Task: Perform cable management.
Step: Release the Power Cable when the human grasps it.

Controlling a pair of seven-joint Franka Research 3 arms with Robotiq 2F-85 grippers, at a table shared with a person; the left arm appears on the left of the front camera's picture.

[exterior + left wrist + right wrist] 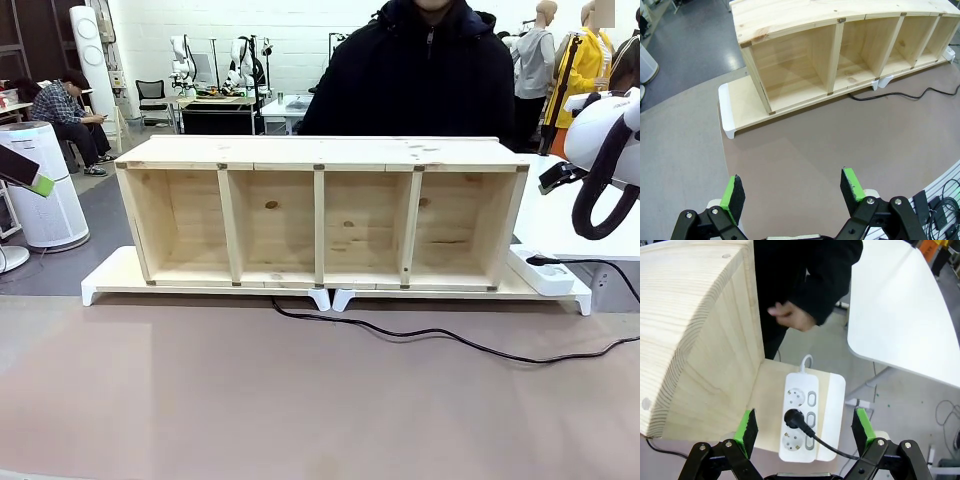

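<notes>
You are at the start: the cable [440,336] lies loose across the brown bench [250,400], from lower centre to the right edge of the front view, and its plug [792,417] sits in the middle socket of the power strip [800,415] beside the wooden shelf [320,210]. Your right tool [806,427] hangs released directly above that plug. Your left tool [792,192] is released too, over bare bench. Gathering and routing are all left.

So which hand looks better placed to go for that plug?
The right hand, probably: it hangs open directly above the plug in the power strip. The left hand, also open, hovers over bare table.
</notes>
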